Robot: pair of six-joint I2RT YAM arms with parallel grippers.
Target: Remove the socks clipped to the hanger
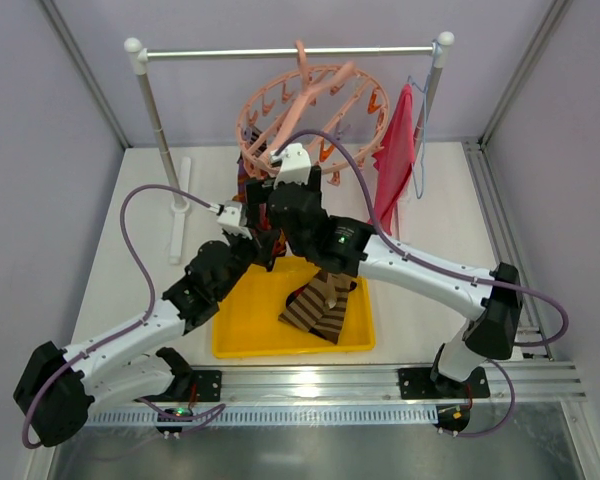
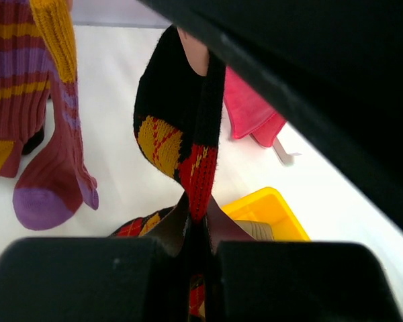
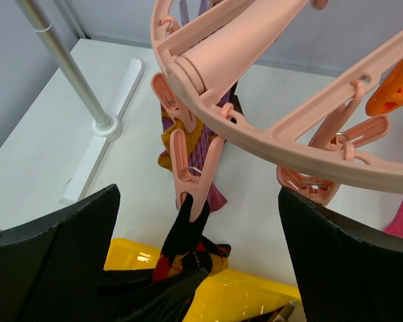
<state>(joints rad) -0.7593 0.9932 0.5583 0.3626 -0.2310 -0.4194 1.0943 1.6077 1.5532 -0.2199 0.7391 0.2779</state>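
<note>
Left wrist view: the left gripper is pressed together on the lower part of the dark argyle sock. The sock hangs up the middle of the frame from its clip near the top edge. The grip sits low, which I judge is meant to draw the sock downward once the peg lets go.

In the right wrist view the right gripper has its fingers spread wide at the lower left and lower right corners. They bracket the clip peg that bites the sock's cuff under the salmon-pink hanger, placed, it seems, to squeeze that peg open.

In the top view both arms reach toward upper centre and converge beneath the hanger, above the yellow tray, where brown striped socks already lie. A maroon-purple sock hangs at the left of the left wrist frame.
</note>
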